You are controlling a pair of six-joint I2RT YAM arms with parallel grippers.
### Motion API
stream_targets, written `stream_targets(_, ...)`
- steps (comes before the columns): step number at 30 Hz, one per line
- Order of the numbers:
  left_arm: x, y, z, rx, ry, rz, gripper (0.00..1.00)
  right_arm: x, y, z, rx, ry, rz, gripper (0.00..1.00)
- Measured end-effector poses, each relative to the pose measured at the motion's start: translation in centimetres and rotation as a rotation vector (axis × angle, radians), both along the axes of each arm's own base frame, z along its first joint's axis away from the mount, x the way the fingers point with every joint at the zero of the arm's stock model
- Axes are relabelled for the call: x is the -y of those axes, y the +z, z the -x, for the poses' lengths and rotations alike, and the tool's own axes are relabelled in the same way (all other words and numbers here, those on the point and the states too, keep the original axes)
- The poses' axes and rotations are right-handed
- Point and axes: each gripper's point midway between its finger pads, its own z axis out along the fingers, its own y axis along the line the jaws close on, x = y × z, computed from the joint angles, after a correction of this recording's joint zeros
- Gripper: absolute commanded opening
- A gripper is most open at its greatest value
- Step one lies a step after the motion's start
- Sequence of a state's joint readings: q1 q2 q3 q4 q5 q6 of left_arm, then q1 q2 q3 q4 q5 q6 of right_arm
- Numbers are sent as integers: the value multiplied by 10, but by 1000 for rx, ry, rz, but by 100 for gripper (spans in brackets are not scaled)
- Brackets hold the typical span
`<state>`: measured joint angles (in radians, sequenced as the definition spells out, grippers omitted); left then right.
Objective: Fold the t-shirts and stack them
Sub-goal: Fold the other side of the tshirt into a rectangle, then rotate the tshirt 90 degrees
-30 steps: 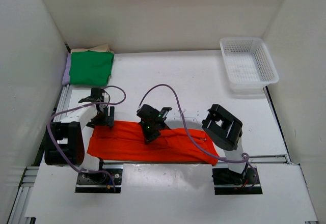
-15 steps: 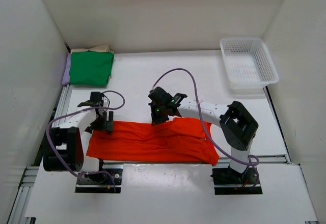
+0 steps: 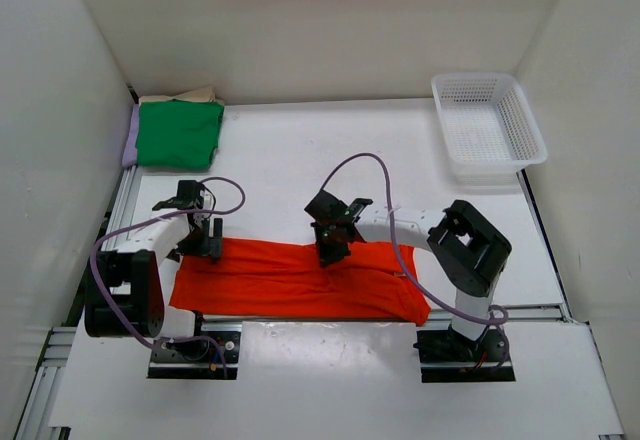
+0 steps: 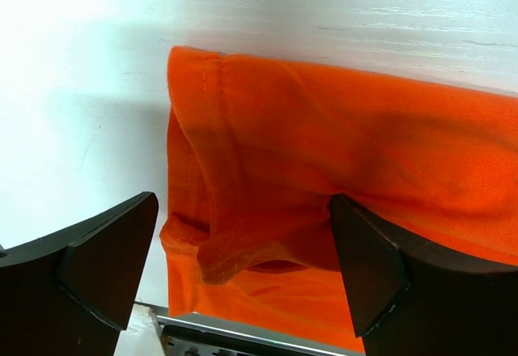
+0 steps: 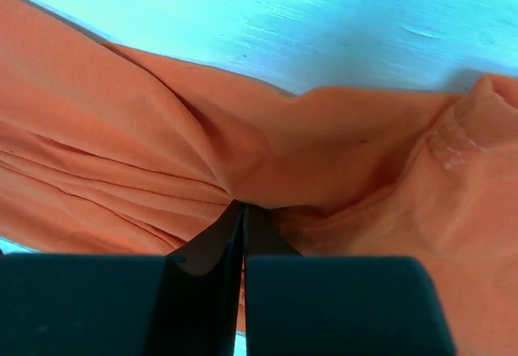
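Note:
The orange-red t-shirt (image 3: 270, 280) lies as a long folded band along the table's near edge. My left gripper (image 3: 205, 242) hovers open over its left end; in the left wrist view the sleeve hem (image 4: 210, 235) lies loose between the wide-apart fingers (image 4: 105, 267), and the left gripper (image 4: 243, 210) holds nothing. My right gripper (image 3: 331, 251) is shut at the band's far edge near the middle. In the right wrist view its tips (image 5: 243, 206) pinch a gathered fold of the orange cloth (image 5: 121, 154). The green t-shirt (image 3: 178, 132) lies folded at the back left on the lilac (image 3: 129, 142) and beige (image 3: 182, 94) ones.
A white mesh basket (image 3: 490, 125) stands at the back right. White walls close in the left, back and right sides. The metal rail of the table's near edge (image 4: 243, 332) runs just below the orange cloth.
The right gripper swung away from me and to the right, then came back toward me, drawing the shirt's far edge with it. The left gripper's fingers spread wider and stayed over the left end.

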<state>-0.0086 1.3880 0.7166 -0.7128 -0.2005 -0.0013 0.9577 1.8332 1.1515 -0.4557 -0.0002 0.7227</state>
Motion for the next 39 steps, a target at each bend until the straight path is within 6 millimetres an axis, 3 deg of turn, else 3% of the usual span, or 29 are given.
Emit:
stream_targets(4, -2, 2, 0, 4, 3, -10, 100, 4, 9, -4, 37, -18, -2, 0)
stream_targets(7, -7, 4, 1, -1, 10, -39, 100, 5, 30, -11, 93, -35, -25, 6)
stream_targets(13, -14, 29, -14, 37, 24, -73, 100, 14, 108, -28, 235, -121, -164, 23)
stream_targets(16, -13, 62, -39, 143, 20, -74, 100, 48, 128, -34, 262, -219, -209, 31)
stream_targets(19, 2, 111, -71, 306, -22, -58, 100, 105, 107, -30, 226, -340, -144, 38)
stream_targets(21, 27, 142, -87, 394, -92, -17, 94, 140, 84, -19, 179, -409, -85, 39)
stream_targets(23, 65, 165, -95, 446, -200, 58, 89, 170, 68, -7, 131, -476, -44, 39)
stream_targets(25, 110, 171, -95, 440, -330, 136, 86, 188, 60, -3, 105, -537, -45, 39)
stream_targets(29, 211, 142, -65, 274, -625, 292, 84, 208, 47, -4, 64, -627, -70, 37)
stream_targets(32, 265, 107, -34, 99, -777, 356, 84, 213, 36, 0, 32, -648, -82, 31)
stream_targets(35, 296, 80, -18, -18, -850, 376, 84, 211, 33, 0, 27, -638, -101, 27)
stream_targets(39, 316, 56, -6, -100, -892, 387, 84, 205, 36, -5, 39, -624, -137, 27)
